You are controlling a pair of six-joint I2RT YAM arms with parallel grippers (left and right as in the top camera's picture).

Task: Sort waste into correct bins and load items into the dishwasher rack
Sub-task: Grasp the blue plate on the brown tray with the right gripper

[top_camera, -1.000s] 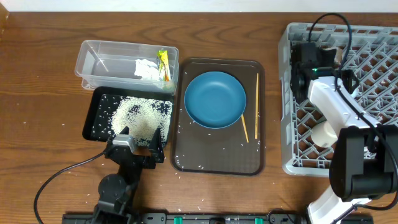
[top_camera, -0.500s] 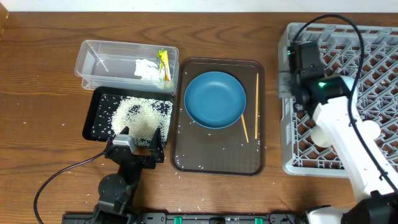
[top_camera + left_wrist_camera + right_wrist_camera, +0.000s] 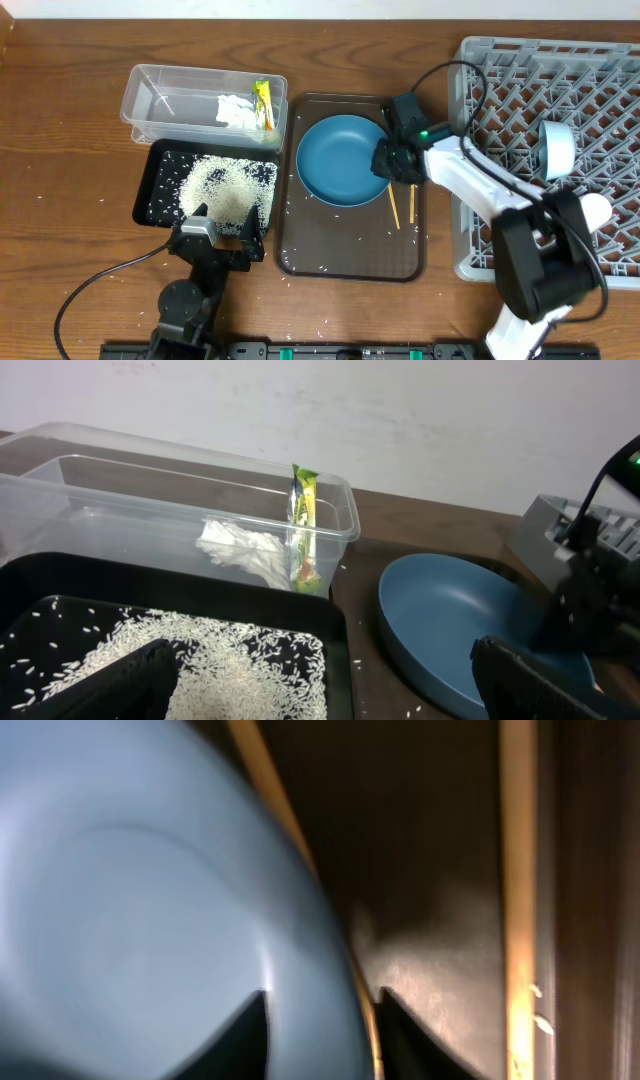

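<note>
My right gripper [image 3: 386, 160] [image 3: 325, 995] is down at the right rim of the blue plate [image 3: 338, 160] [image 3: 120, 900] [image 3: 450, 610] on the brown tray. Its jaws stand narrow, one inside the plate and one outside, closing on the rim. One chopstick [image 3: 393, 208] [image 3: 270, 790] runs under that rim and the other chopstick [image 3: 413, 175] [image 3: 520, 870] lies further right. My left gripper [image 3: 228, 228] [image 3: 325, 685] hangs open over the near end of the black tray [image 3: 157, 160]. That tray holds rice [image 3: 225, 185] [image 3: 200, 650]. A tissue [image 3: 237, 110] and a wrapper [image 3: 263, 103] lie in the clear tub [image 3: 160, 95].
The grey rack [image 3: 560, 45] fills the right side, with a white bowl [image 3: 557, 148] on its side and another bowl [image 3: 596, 210] near my right arm. Rice grains are scattered on the brown tray [image 3: 350, 250] and on the wooden table.
My right arm has swung left out of the rack to the plate's right rim, and its jaws have narrowed onto it. The left arm has not moved.
</note>
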